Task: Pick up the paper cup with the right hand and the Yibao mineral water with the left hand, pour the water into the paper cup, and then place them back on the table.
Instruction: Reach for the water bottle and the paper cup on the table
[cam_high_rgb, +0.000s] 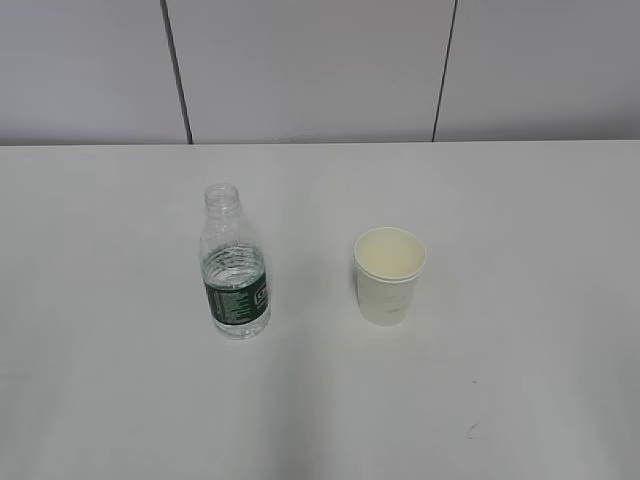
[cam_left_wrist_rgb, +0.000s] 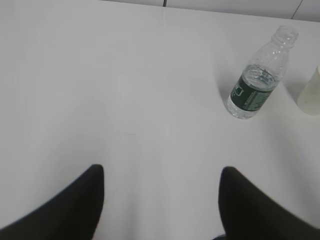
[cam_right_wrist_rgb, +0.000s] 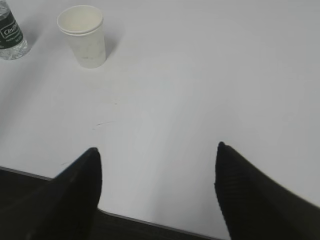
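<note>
The Yibao mineral water (cam_high_rgb: 235, 268) stands upright and capless on the white table (cam_high_rgb: 520, 200), left of centre. The paper cup (cam_high_rgb: 389, 275) stands upright to its right, apart from it. Neither arm shows in the exterior view. In the left wrist view my left gripper (cam_left_wrist_rgb: 161, 172) is open and empty over bare table, with the bottle (cam_left_wrist_rgb: 255, 85) far ahead to the right. In the right wrist view my right gripper (cam_right_wrist_rgb: 157, 152) is open and empty near the table's front edge, with the cup (cam_right_wrist_rgb: 84, 36) far ahead to the left and the bottle (cam_right_wrist_rgb: 10, 37) at the left edge.
A grey panelled wall (cam_high_rgb: 310, 70) runs behind the table. The table's front edge (cam_right_wrist_rgb: 150, 222) shows in the right wrist view, dark below it. A few small dark specks (cam_high_rgb: 472, 430) mark the tabletop at the front right.
</note>
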